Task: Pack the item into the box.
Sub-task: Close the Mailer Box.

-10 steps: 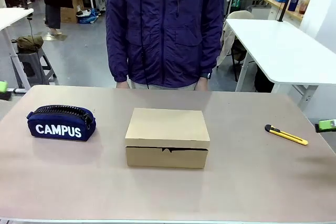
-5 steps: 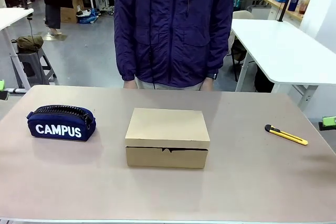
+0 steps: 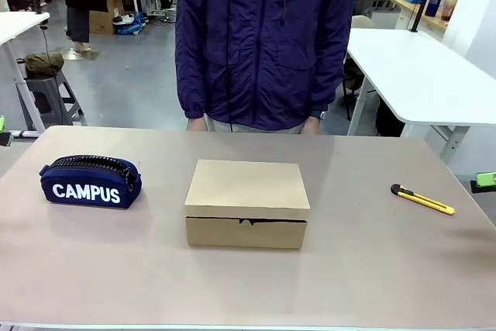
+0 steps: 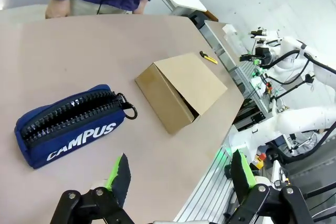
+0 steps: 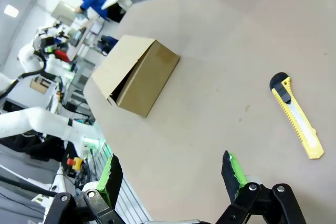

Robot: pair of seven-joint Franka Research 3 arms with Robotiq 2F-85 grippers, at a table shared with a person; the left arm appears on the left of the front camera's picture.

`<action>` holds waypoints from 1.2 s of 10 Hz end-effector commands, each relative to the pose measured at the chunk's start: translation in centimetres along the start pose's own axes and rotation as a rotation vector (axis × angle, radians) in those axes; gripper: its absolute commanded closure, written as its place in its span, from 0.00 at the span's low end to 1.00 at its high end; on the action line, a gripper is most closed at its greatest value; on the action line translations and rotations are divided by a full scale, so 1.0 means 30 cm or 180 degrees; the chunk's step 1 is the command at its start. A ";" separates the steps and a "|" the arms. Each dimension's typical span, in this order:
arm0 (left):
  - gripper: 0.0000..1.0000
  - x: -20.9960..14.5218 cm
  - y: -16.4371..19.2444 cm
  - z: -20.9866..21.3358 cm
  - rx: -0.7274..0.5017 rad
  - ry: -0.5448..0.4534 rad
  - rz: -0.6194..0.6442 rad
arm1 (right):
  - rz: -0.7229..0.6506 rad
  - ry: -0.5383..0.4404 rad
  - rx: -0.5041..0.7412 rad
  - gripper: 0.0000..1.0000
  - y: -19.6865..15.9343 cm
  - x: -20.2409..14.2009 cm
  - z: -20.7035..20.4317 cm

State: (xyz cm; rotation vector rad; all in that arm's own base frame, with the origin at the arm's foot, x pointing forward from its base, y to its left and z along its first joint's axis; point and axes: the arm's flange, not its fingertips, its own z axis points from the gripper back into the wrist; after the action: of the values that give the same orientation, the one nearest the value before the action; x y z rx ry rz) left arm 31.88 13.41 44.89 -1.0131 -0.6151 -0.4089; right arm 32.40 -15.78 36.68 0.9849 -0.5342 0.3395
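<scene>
Box (image 3: 246, 203): centre of frame on table (image 3: 372, 261), lid closed; stapler unseen, so presumably packed or not yet supplied. Left tool (image 4: 177, 174) and right tool (image 5: 170, 175): spread wide, empty. Next move likely awaits the person (image 3: 263, 36).

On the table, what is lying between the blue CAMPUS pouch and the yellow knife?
The closed cardboard box sits between the CAMPUS pouch and the utility knife in the front view. Bare tabletop separates it from each.

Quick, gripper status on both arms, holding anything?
Left gripper: open, holding nothing, above the table near the navy CAMPUS pencil pouch.
Right gripper: open, holding nothing, near the yellow-and-black utility knife.
</scene>
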 end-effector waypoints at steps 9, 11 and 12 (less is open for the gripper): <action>0.00 -0.002 -0.008 0.008 -0.0050 -0.0057 0.0003 | -0.0003 -0.0019 -0.0007 0.00 0.007 -0.009 0.003; 0.00 -0.002 -0.008 0.008 -0.0050 -0.0057 0.0003 | -0.0003 -0.0019 -0.0007 0.00 0.007 -0.009 0.003; 0.00 -0.002 -0.008 0.008 -0.0050 -0.0057 0.0003 | -0.0003 -0.0019 -0.0007 0.00 0.007 -0.009 0.003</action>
State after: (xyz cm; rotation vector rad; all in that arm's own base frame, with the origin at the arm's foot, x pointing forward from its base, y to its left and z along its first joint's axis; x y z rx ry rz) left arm 31.88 13.41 44.88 -1.0131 -0.6151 -0.4089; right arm 32.40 -15.78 36.68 0.9849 -0.5342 0.3395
